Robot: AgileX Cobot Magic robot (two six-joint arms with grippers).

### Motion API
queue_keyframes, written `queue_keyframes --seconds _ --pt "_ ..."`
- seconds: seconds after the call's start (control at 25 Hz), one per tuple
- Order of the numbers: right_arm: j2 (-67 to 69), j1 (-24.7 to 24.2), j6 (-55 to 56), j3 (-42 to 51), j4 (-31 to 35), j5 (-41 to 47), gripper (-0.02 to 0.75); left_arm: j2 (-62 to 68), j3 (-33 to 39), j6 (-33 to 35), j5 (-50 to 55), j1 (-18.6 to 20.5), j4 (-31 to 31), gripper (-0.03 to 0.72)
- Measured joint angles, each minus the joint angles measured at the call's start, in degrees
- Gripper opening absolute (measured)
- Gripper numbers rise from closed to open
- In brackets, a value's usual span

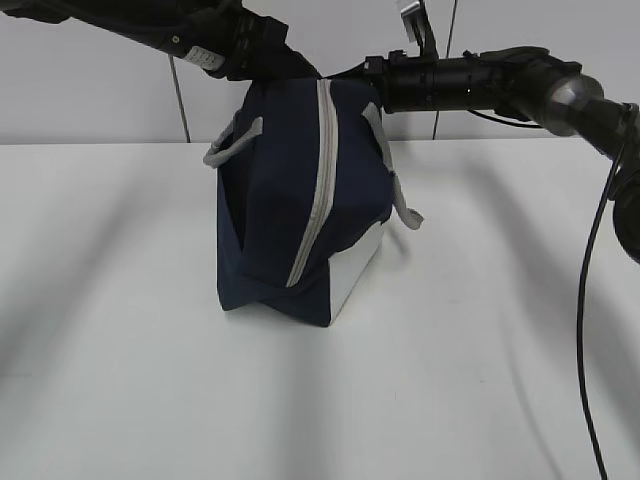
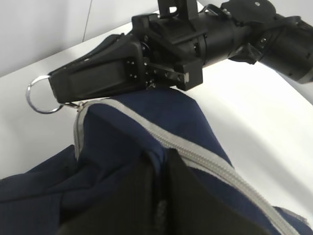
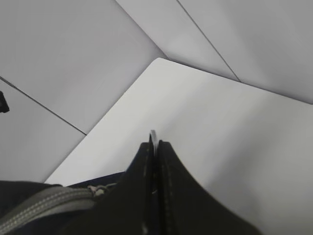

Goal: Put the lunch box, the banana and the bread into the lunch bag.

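Observation:
The dark navy lunch bag (image 1: pixel 280 200) stands on the white table (image 1: pixel 120 300), its grey zipper (image 1: pixel 320 180) running down the front face and looking closed. My left gripper (image 2: pixel 161 169) is shut on the navy fabric at the bag's top beside the zipper. My right gripper (image 3: pixel 155 147) is shut on the zipper's ring pull (image 3: pixel 153 136). In the left wrist view this gripper (image 2: pixel 57 90) lies across the bag's top with the ring (image 2: pixel 41 95) sticking out of its tip. The lunch box, the banana and the bread are out of view.
Grey strap handles hang at the bag's left (image 1: pixel 228 145) and right (image 1: pixel 400 195) sides. Both arms reach in over the bag from the sides, left arm (image 1: pixel 200 45) and right arm (image 1: pixel 480 80). A grey wall (image 1: pixel 100 90) stands behind the table.

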Motion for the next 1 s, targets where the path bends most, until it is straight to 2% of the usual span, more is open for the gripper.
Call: queue_keyframes --seconds 0.48,0.6,0.72,0.76,0.84,0.96,1.0 --pt "-0.21 0.11 -0.50 0.00 -2.48 0.53 0.004 0.07 0.05 0.00 -0.56 0.00 0.47 0.020" --pt "-0.10 0.11 -0.50 0.00 -3.40 2.91 0.097 0.01 0.05 0.00 0.52 0.00 -0.06 0.029" --pt "0.13 -0.27 -0.72 0.23 -4.73 4.46 0.321 -0.31 0.05 -0.07 1.05 -0.24 -0.89 0.092" --pt "0.00 -0.27 -0.85 0.23 -5.59 4.46 0.399 -0.38 0.00 -0.42 1.05 -0.30 -0.95 0.138" --pt "-0.76 -0.40 -1.07 0.23 -8.40 4.60 0.499 -0.49 -0.04 -0.97 0.98 -0.12 -1.07 0.255" --pt "-2.80 -0.52 -1.20 0.36 -10.10 4.60 0.548 -0.49 -0.11 -2.53 0.98 0.78 -1.36 0.406" --pt "-3.88 -0.52 -1.29 0.36 -10.10 4.60 0.555 -0.49 -0.16 -3.41 0.98 1.21 -1.41 0.430"
